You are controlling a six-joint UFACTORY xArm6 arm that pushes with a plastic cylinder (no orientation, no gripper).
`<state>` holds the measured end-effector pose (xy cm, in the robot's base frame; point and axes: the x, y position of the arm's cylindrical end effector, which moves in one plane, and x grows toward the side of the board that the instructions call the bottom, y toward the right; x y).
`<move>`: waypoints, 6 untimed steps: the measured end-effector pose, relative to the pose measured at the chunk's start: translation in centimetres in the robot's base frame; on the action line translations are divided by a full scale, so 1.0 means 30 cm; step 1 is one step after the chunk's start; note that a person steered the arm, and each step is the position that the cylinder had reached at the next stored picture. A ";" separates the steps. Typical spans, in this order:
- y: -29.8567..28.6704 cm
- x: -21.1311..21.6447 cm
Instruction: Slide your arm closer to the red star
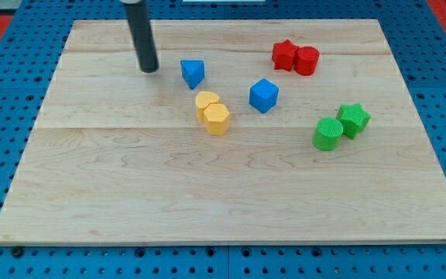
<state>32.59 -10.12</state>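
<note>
basically the wooden board (231, 194) is the field, and 8 blocks sit in its upper half. my target, the red star (285, 55), is near the view's top right, touching a red cylinder (307, 60) on its right. best line, i think: slide right along the board's top strip, above the blue triangular block (193, 73), stop short so i don't bump the star. blue cube (263, 95), 2 yellow blocks (212, 112), green star (354, 118) and green cylinder (327, 133) lie below that line. my tip (149, 70) is a bare rod, nothing to open or clench, touching no block, just left of the blue triangular block, well apart from the star.
</note>
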 end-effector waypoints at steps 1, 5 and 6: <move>0.186 0.017; 0.711 -0.347; 0.798 -0.259</move>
